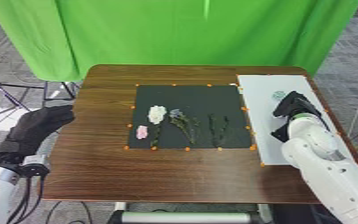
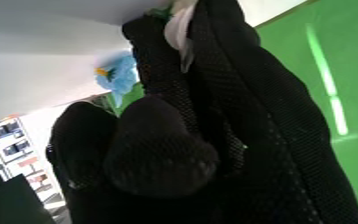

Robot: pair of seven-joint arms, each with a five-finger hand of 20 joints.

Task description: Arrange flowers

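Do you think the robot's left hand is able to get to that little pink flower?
Probably, yes. The left hand is at the table's left side, the pink flower lies near the left edge of the dark mat, and nothing seems to stand between them.

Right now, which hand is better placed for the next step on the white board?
Probably the right hand: it is over the white board, by a pale-blue flower; the left hand is across the table.
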